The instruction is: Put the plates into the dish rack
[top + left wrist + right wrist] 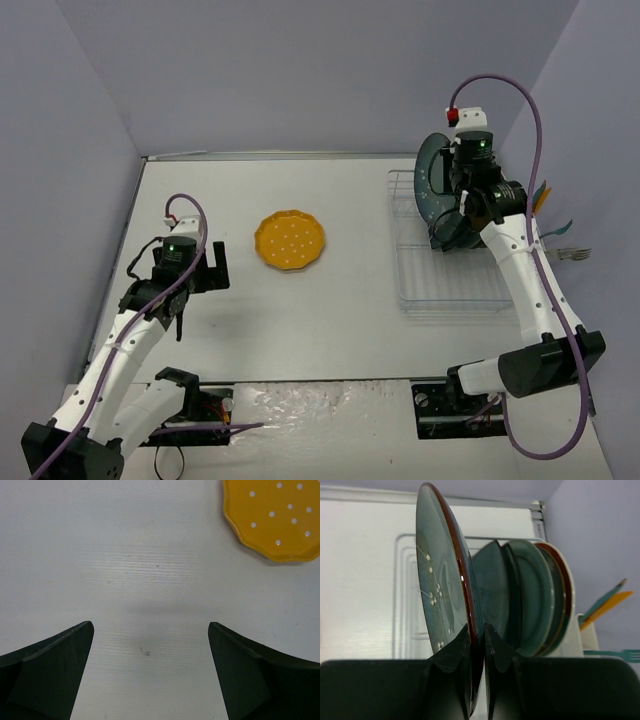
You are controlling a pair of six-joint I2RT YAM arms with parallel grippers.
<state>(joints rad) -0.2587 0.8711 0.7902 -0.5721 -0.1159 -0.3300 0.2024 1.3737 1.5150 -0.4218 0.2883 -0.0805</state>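
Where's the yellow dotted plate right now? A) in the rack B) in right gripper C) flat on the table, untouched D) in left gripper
C: the yellow plate lies flat on the table, apart from the open left gripper; the right gripper is shut on a teal plate.

the teal plate [437,575] and yellow plate [275,515] look glossy and glazed; the table [125,570] and fingers [50,675] are matt.

Orange-yellow plate [274,517] partly past frame edge
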